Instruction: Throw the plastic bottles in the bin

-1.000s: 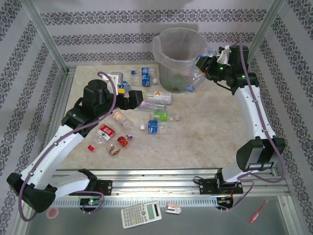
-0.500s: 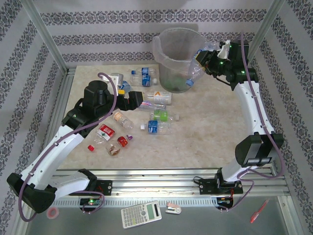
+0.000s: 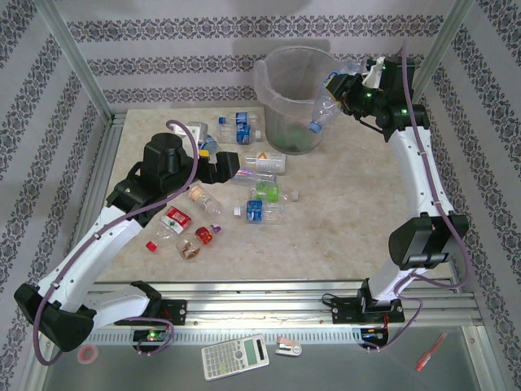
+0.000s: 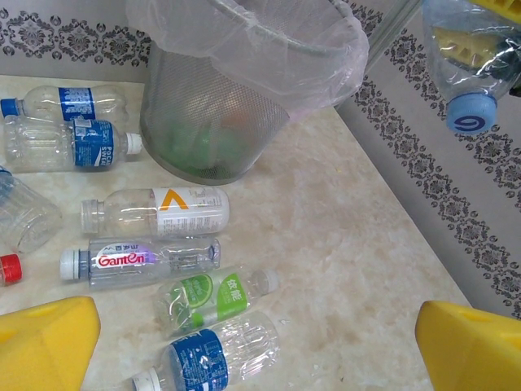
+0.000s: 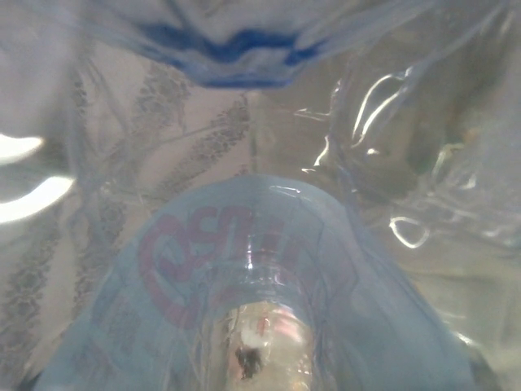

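Observation:
The bin (image 3: 264, 81), a dark mesh wastebasket with a clear bag liner, stands at the back of the table; its mesh wall (image 4: 212, 122) also fills the upper left of the left wrist view. My right gripper (image 3: 348, 94) is shut on a clear plastic bottle (image 3: 326, 104) with a blue cap. The bottle points cap-down at the bin's right rim and shows as a held bottle (image 4: 472, 57) and as a blue-labelled body (image 5: 244, 269). My left gripper (image 3: 226, 165) hangs open over several bottles lying on the table (image 3: 269, 194). Its yellow fingertips (image 4: 45, 342) stand wide apart above the green-label bottle (image 4: 207, 297).
More bottles (image 3: 175, 218) lie left of the bin (image 3: 236, 126) and near the left arm, one of them red-capped, along with a small pinkish item (image 3: 190, 250). Metal frame posts and patterned walls close in the table. A calculator (image 3: 234, 356) lies in front of the rail.
My right gripper has lifted the bottle a little at the bin's right rim. The left arm has barely shifted.

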